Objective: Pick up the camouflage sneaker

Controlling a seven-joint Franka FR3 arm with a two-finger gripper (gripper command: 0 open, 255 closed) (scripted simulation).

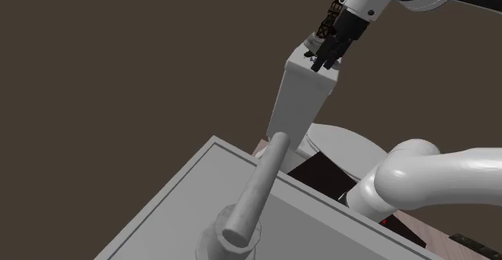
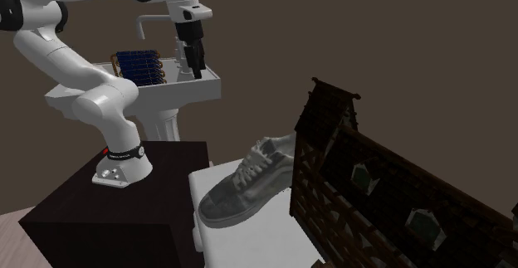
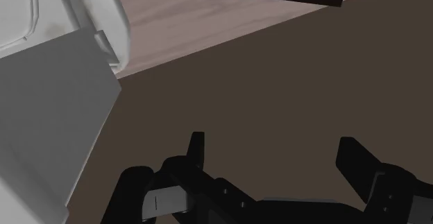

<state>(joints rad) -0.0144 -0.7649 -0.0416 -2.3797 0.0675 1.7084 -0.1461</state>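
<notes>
The sneaker (image 2: 246, 183) is grey and mottled with white laces. It lies on its sole on a white flat top (image 2: 249, 237), with its toe toward the second exterior view's lower left. My gripper (image 2: 193, 72) hangs well above and beyond it, in front of a white basin. In the shoulder view the gripper (image 1: 323, 62) points down over the far end of a tall white box (image 1: 299, 101). The wrist view shows the gripper (image 3: 277, 157) open, its fingers (image 3: 198, 150) wide apart with only brown floor between them.
A dark model house (image 2: 373, 175) stands right beside the sneaker, on the second exterior view's right. The white basin (image 2: 187, 88) holds a blue rack (image 2: 141, 65). A grey faucet (image 1: 257, 190) rises from the sink in the shoulder view's foreground. The dark stand (image 2: 108, 208) carries the arm.
</notes>
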